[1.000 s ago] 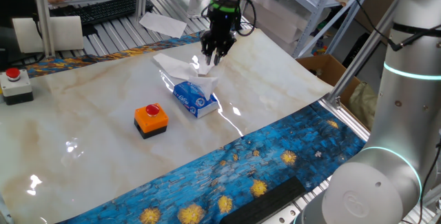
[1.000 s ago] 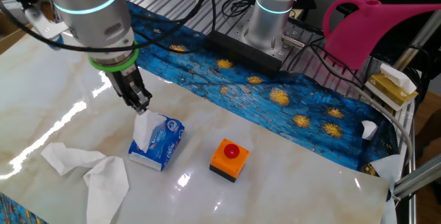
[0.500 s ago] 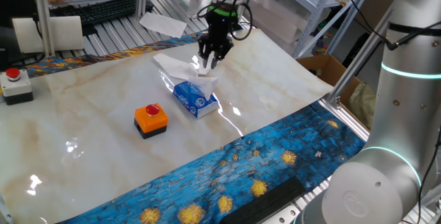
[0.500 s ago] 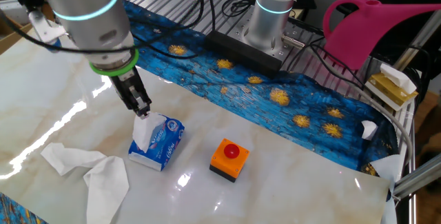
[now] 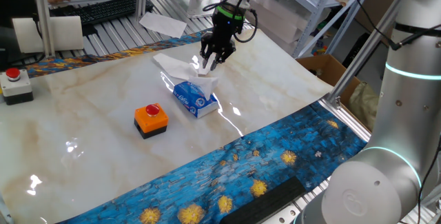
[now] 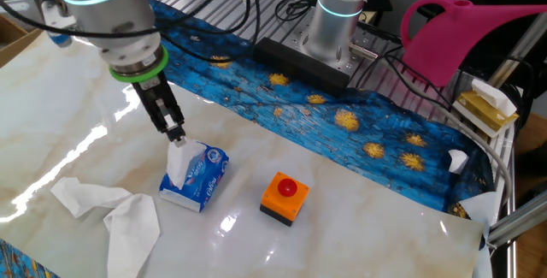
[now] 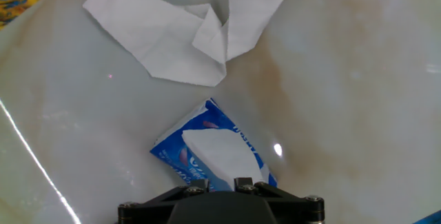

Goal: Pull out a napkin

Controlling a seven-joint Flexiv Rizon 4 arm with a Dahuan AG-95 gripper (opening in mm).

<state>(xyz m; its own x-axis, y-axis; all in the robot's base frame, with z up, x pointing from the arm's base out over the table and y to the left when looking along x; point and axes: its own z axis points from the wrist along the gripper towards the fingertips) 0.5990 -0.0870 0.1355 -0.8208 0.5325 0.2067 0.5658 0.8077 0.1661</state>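
Observation:
A small blue carton (image 5: 196, 100) (image 6: 205, 174) (image 7: 207, 124) lies on the marble tabletop. The white napkin (image 5: 205, 80) (image 6: 178, 162) (image 7: 222, 158) stands up out of its slot. My gripper (image 5: 209, 62) (image 6: 177, 134) (image 7: 219, 184) hangs right over the carton, tilted, and is partly open above the napkin's top edge. In the hand view the sheet lies beneath the two fingers at the bottom edge.
Loose crumpled white tissues (image 5: 172, 64) (image 6: 111, 209) (image 7: 179, 38) lie beside the carton. An orange box with a red button (image 5: 150, 119) (image 6: 284, 197) sits near it. A red stop button (image 5: 14, 85) stands far left; a pink watering can (image 6: 461, 34) stands past the blue patterned cloth (image 6: 342, 115).
The wrist has leaned over to a new angle, while the fingertips stay above the napkin's top. Carton and napkin have not visibly moved.

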